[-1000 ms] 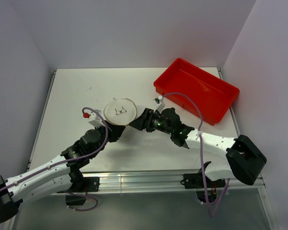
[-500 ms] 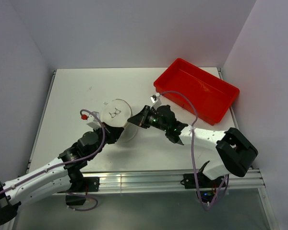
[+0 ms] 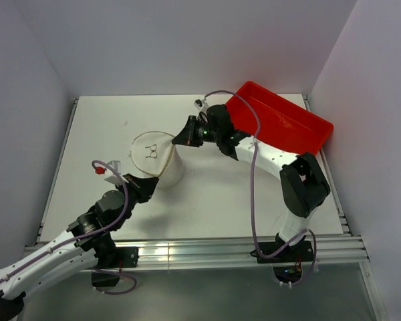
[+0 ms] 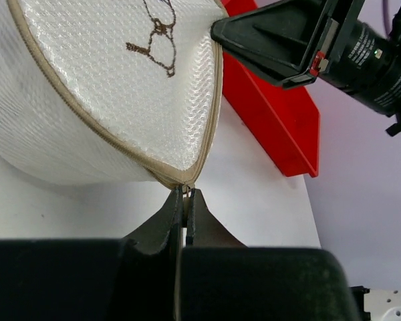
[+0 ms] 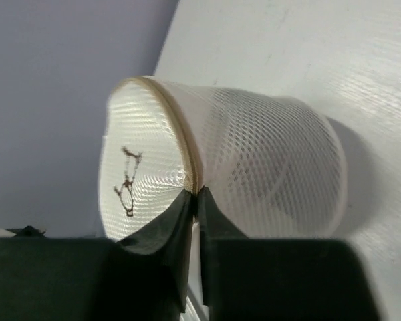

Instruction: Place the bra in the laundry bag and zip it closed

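"While both arms have the laundry bag [image 3: 155,157] between them, what matters for the zip?"

"A taut seam. The left gripper [image 4: 185,198] is pressed together on the tan rim [image 4: 113,142] at its pointed corner. The right gripper [image 5: 195,199] pinches the same rim on the opposite side. The bag sits tilted between them, and its lower wall seems to rest on the table [image 3: 100,127]."

"And the bra?"

"None lies outside the bag. A grey shadow behind the mesh in the right wrist view may be it, so I judge it inside."

"Which gripper has the pull?"

"Cannot tell. Whichever does should follow the rim's curve while the other anchors, so no mesh bunches in the teeth. Mind the red tray [image 3: 281,124] beside the right arm."
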Tool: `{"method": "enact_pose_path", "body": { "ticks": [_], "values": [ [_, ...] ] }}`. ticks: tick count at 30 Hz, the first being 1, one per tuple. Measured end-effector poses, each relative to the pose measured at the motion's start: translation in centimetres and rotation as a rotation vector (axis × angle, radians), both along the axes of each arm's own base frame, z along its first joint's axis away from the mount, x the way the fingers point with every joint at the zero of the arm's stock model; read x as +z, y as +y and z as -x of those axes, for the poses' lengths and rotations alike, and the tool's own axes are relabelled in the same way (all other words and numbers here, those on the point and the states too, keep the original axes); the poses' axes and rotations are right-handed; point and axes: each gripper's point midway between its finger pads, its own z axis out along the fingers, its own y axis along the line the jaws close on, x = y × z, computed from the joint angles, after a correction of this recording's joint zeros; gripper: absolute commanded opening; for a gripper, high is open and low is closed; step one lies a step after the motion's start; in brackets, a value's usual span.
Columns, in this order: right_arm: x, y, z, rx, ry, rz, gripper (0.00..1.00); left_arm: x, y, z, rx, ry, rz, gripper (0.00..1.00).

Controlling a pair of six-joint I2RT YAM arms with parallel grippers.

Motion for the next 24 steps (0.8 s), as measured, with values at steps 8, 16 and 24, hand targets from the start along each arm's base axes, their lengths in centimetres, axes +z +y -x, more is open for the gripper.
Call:
{"method": "enact_pose_path", "body": {
  "ticks": [8, 16, 24],
  "values": [
    [-2.1, -4.2, -0.3, -0.166, -0.037, 0.092, 0.75, -2.8, -3.1, -0.9, -0.072, 0.055, -0.085, 0.0],
    [-2.2, -4.4, 9.2, -0.136, -0.02, -0.04, 0.73, -1.8, -5.4, -1.4, -0.133, 0.024, -0.053, 0.0],
    [-2.9, -3.0, 8.7, -0.164, 0.053, -0.108, 0.41, -1.5, -6.3, -1.1, -0.177, 0.02, -0.03, 0.0]
  ]
}}
